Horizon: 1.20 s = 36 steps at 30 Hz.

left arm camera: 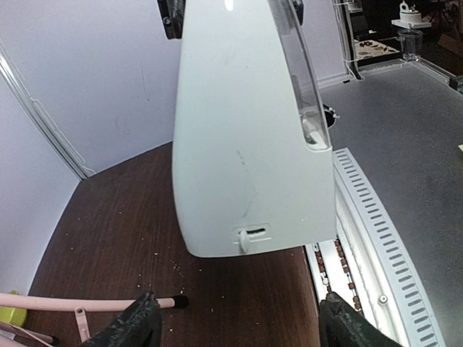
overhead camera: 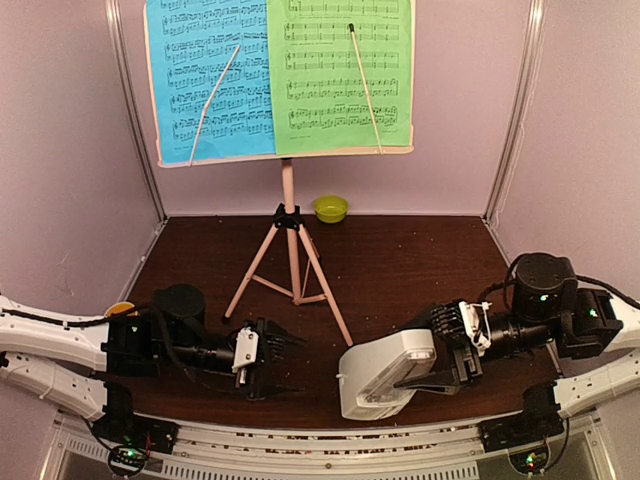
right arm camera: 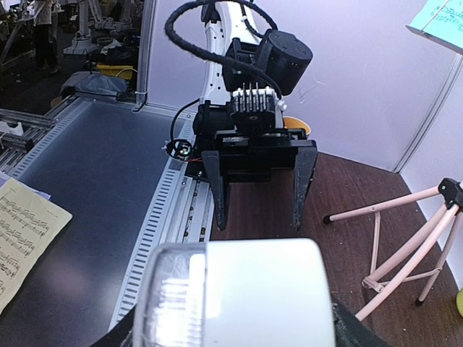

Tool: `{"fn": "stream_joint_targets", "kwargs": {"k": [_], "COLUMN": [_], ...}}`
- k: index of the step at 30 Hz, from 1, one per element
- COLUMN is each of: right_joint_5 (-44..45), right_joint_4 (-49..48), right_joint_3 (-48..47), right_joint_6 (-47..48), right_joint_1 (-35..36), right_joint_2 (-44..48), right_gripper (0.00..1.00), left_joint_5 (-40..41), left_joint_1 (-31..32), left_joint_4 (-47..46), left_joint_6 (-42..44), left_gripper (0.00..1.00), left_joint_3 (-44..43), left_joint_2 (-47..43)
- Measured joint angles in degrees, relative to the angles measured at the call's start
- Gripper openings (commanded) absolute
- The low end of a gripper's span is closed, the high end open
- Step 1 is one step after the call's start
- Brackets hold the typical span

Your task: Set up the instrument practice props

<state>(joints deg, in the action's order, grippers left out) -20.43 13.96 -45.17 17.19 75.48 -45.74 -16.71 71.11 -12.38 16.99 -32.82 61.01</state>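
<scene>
Metronome [overhead camera: 383, 378], lower centre, clamped tilted by right gripper [overhead camera: 425, 368], left gripper [overhead camera: 280, 366] open nearby: best levelled before release.

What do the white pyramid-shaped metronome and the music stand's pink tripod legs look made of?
White pyramid-shaped metronome: probably plastic; smooth matte shell with faint scuffs, clear glossy front cover. Pink tripod legs: thin tubes, likely painted metal, with black end caps; the look leaves it open.

Left fingers [left arm camera: 134, 325] spread apart, empty, facing the right fingers [overhead camera: 428, 378], which clamp the metronome [overhead camera: 385, 375].
</scene>
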Motion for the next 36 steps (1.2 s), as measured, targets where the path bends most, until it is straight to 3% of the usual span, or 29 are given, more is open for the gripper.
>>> {"fn": "stream_joint_targets", "kwargs": {"k": [11, 16, 27, 36], "right_joint_5": [6.75, 7.26, 7.23, 7.72], "right_joint_4": [-4.46, -5.99, -6.64, -8.26], "right_joint_3": [-0.11, -0.11, -0.11, -0.11], "right_joint_6": [0.28, 0.11, -0.57, -0.87], "right_joint_1": [0.42, 0.42, 0.79, 0.79], "right_joint_2": [0.11, 0.15, 0.02, -0.15], "right_gripper": [0.13, 0.13, 0.12, 0.12], "left_joint_5": [4.33, 5.92, 5.81, 4.96], "left_joint_1": [2.93, 3.26, 3.26, 3.26], "left_joint_4": [-7.23, -10.51, -12.66, -12.96], "left_joint_6": [-3.85, -5.88, -7.54, -8.37], "left_gripper": [0.87, 0.97, 0.97, 0.89], "left_joint_3": [1.25, 0.7, -2.82, -3.45], "left_joint_2": [6.36, 8.96, 11.47, 12.98]}}
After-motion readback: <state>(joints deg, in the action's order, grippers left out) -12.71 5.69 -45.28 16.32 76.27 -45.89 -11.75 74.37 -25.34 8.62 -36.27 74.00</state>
